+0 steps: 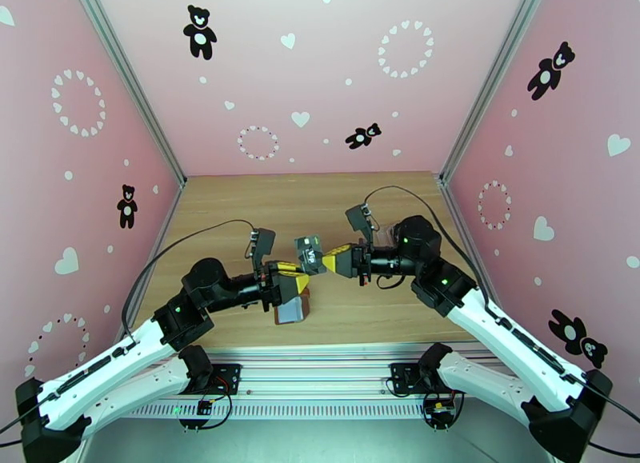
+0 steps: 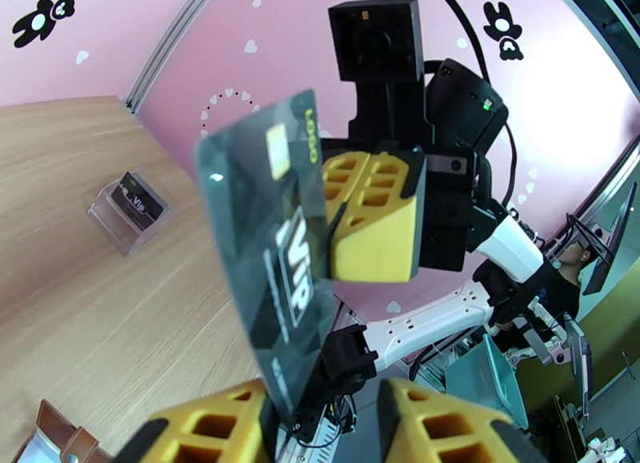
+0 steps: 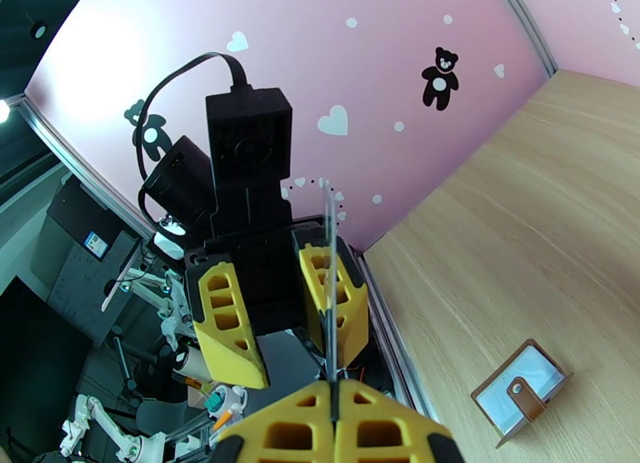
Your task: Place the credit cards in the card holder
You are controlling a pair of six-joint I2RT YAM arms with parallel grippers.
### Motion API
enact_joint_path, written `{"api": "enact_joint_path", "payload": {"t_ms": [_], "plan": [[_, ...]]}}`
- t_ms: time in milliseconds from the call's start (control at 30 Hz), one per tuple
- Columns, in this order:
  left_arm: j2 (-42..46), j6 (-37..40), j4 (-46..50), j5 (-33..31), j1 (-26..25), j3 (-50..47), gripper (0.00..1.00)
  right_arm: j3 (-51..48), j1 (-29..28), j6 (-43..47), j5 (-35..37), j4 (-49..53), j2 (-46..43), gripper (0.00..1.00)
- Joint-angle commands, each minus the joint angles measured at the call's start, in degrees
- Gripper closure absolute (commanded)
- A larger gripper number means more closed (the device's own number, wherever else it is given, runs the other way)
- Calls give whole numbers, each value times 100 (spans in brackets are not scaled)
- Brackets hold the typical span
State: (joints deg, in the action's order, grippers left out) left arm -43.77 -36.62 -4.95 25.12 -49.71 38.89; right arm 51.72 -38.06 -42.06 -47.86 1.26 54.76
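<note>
A dark credit card (image 1: 310, 253) with pale "VIP" print hangs in the air between the two arms. My right gripper (image 1: 330, 261) is shut on one edge of it, as the right wrist view shows edge-on (image 3: 330, 297). In the left wrist view the credit card (image 2: 272, 241) stands tilted, its lower end between my left gripper's (image 2: 320, 397) yellow fingers (image 2: 216, 429), which stand apart around it. The brown card holder (image 1: 292, 309) lies open on the table under the left gripper (image 1: 300, 279); its pale pocket shows in the right wrist view (image 3: 524, 393).
A clear plastic box (image 2: 132, 209) holding another dark card stands on the wooden table (image 1: 240, 217), behind the right arm in the top view (image 1: 384, 234). Pink walls close in the table on three sides.
</note>
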Motion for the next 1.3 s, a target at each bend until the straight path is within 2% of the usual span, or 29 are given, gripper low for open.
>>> {"api": "enact_joint_path", "payload": {"t_ms": [0,67,133,167,267,400,700,833,1267], "plan": [[24,-53,-205,-76,-56,66,69,-136,-101,-112,-61,-237,-130,100],[42,-61,-233,-66,-65,57,89,-107,-139,37,20,-20,-156,100],[44,-73,-244,-35,-73,44,100,-83,-181,122,-10,50,-191,100],[36,-73,-216,-29,-82,46,100,-76,-201,154,-45,57,-219,100],[-17,-72,-74,43,-91,49,100,5,-267,388,-119,197,-303,84],[-24,-149,-20,288,-126,19,100,87,-426,629,-171,268,-433,76],[20,-214,279,712,-232,102,100,290,-689,955,-42,542,-556,76],[71,-170,414,711,-232,83,100,312,-688,972,-36,568,-563,82],[17,-117,473,835,-241,-64,100,338,-689,978,61,674,-572,81]]}}
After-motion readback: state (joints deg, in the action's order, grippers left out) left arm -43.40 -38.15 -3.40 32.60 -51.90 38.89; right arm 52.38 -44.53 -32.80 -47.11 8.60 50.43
